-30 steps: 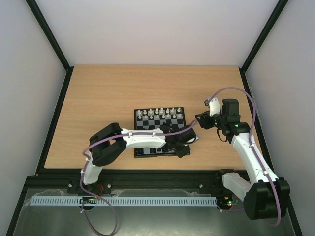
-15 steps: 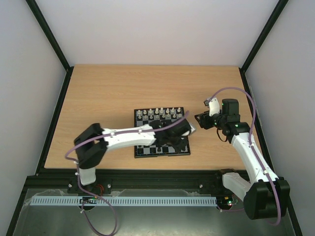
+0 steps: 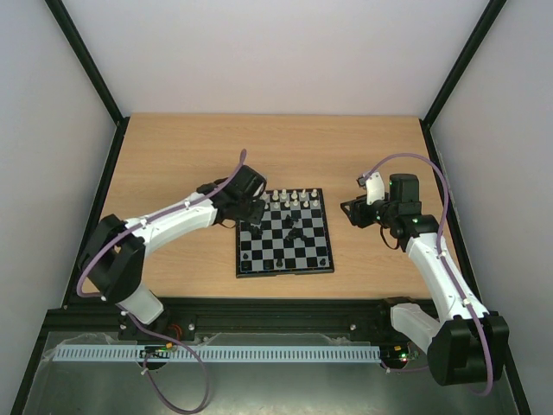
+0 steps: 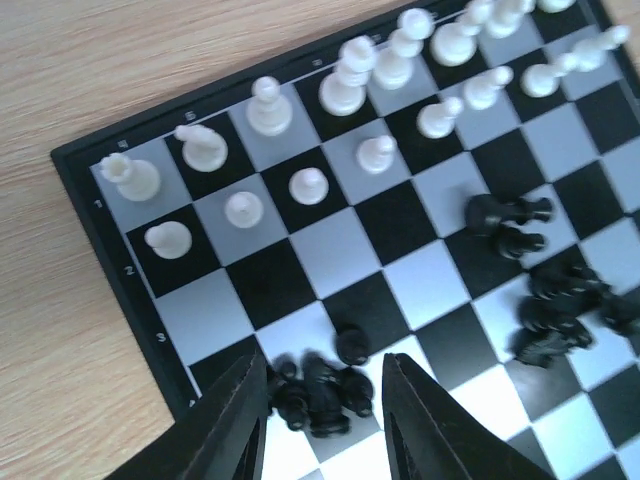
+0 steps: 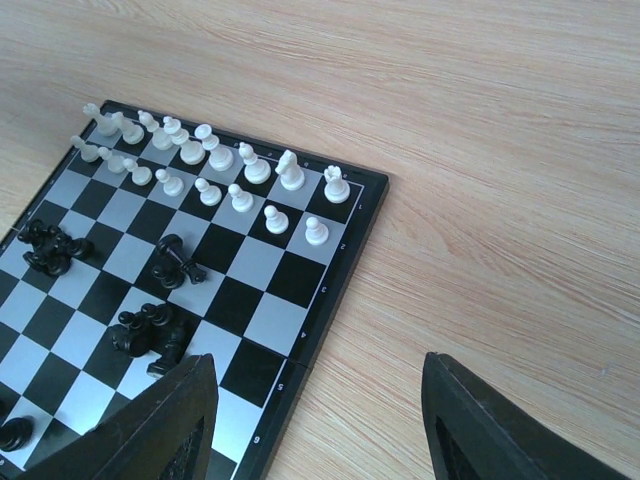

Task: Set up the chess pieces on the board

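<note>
Worktop [image 3: 173, 156] open all round the board [image 5: 270, 322], white pieces [image 4: 345, 90] packed along its far rows, black pieces [image 5: 150, 335] clumped mid-board, left hand [image 4: 322, 378] above one clump.

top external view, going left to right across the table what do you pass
left arm → board → right gripper; the left gripper overlaps the board's far left corner, so it is left out
</note>
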### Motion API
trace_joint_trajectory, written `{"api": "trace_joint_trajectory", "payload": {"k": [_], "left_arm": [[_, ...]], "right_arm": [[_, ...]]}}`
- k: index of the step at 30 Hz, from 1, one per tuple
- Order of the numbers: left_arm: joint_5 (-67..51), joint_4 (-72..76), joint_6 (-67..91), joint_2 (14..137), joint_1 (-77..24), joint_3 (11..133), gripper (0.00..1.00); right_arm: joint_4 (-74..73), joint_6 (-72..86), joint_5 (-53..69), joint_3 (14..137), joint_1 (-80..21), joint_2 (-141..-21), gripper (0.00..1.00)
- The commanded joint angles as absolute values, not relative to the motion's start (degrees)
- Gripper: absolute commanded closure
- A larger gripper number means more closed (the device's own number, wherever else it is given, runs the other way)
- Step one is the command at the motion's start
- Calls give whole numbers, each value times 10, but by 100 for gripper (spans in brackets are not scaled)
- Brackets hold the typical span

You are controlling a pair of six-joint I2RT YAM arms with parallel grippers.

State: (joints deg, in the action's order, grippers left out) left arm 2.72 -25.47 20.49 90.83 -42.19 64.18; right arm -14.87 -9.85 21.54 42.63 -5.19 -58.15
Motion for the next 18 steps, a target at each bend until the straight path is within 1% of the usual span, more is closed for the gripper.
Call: {"api": "trace_joint_trajectory", "payload": {"k": [1,8,18], "left_arm": [[28,-276,204,938,-408,644,67],[10,-264,200,991,-408,656,69],[4,-247,199,1016,-415,666,70]], "right_arm": [[-159,-105,228,422,-48,-581,42],[-159,-107,229,422,-48,-580,42],[-162,-112,231,422,-48,-581,42]]}}
